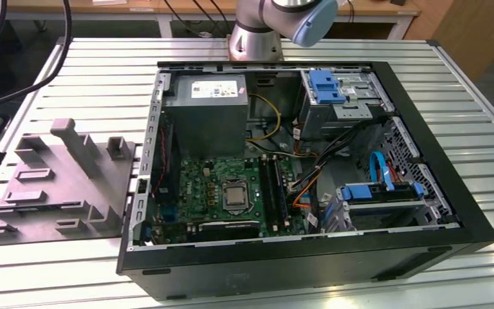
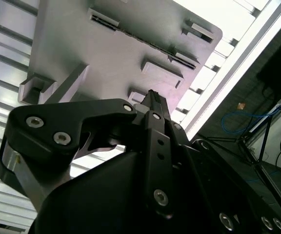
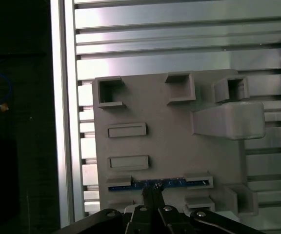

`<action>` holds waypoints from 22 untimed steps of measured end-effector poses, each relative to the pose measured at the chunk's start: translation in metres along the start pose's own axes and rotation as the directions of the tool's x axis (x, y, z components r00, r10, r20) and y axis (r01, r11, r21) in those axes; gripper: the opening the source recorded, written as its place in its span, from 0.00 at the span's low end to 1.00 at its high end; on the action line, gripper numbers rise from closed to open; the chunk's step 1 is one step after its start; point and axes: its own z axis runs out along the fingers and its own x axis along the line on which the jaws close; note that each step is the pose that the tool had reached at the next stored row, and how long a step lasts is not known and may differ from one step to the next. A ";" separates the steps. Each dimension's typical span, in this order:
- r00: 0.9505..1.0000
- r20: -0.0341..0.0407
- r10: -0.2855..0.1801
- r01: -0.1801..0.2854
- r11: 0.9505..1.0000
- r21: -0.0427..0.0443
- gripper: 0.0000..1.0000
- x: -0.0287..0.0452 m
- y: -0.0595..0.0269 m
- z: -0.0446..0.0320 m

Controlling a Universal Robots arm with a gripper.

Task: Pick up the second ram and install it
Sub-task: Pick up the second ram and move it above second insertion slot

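Note:
The second ram point(image 3: 156, 184) is a thin bluish strip standing on edge in a slot of the grey fixture plate point(image 3: 165, 141). In the second wrist view it shows as a thin dark line point(image 2: 148, 43) across that plate point(image 2: 82, 44). My gripper point(image 3: 152, 194) hovers above the plate, its black fingers pressed together and lined up with the middle of the strip. The second wrist view puts its tips point(image 2: 152, 96) apart from the ram, with nothing between them. The fixture point(image 1: 58, 187) lies at the exterior view's left, beside the open computer case point(image 1: 298, 161).
Inside the case lie the green motherboard point(image 1: 221, 187) with long black memory slots point(image 1: 274, 187), a grey power supply point(image 1: 206, 109), cables and blue drive brackets point(image 1: 326, 87). The arm's base point(image 1: 256, 32) stands behind the case. The fixture has raised blocks and a tall post point(image 1: 80, 145). The ribbed metal table point(image 1: 470, 129) surrounds everything.

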 end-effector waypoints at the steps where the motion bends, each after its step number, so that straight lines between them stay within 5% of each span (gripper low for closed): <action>1: 1.000 0.000 0.000 0.000 1.000 0.000 0.10 0.0000 0.0000 0.0000; 13: 1.000 0.000 -0.011 0.011 1.000 0.000 0.10 0.0000 -0.0001 0.0003; 18: 0.995 -0.004 -0.099 0.099 0.995 0.001 0.10 0.0000 -0.0001 0.0005; 22: 0.985 -0.006 -0.171 0.171 0.985 0.002 0.10 0.0000 -0.0001 0.0007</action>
